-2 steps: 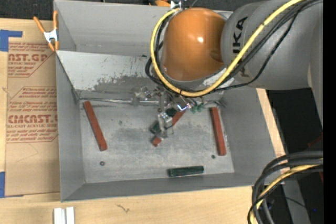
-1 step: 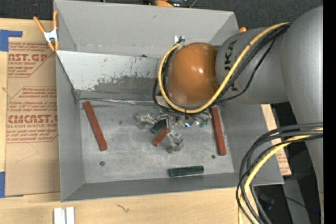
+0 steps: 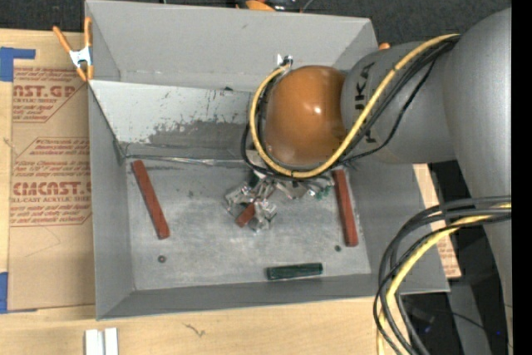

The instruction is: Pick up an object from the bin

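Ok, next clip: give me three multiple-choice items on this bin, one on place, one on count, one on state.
1. The dark green bar lies: A by the wall nearest the camera; B in a back corner; C outside.
2. Long red-brown sticks: A one; B two; C four.
3. The left stick is: A lying flat; B upright; C in the gripper.
A, it lies along that wall; B, one left, one right; A, flat, apart from the gripper at the middle.
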You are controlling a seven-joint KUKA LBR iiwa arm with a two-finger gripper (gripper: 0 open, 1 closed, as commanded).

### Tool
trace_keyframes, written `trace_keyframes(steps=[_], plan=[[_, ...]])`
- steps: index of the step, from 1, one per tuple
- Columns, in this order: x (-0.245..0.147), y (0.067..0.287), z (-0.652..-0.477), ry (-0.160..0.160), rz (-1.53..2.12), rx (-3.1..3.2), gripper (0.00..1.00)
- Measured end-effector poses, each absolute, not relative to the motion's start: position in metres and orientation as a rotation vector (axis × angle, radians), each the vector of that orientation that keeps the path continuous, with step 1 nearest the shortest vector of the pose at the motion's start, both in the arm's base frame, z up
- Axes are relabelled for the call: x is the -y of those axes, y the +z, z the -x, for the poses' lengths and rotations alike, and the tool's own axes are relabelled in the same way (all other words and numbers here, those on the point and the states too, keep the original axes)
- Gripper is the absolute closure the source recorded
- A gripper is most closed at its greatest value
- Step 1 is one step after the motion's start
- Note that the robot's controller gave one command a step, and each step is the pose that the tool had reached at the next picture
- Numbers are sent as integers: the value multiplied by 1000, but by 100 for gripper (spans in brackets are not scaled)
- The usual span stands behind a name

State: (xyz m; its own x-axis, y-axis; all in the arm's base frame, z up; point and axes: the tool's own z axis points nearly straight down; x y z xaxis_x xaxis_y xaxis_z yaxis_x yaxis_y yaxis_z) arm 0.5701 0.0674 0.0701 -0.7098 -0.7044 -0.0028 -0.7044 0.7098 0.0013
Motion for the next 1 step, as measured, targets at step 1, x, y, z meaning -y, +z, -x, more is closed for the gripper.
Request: trace_keyframes(steps=[1], plan=[[-86,221,-572,-2,1637,-2671,100]])
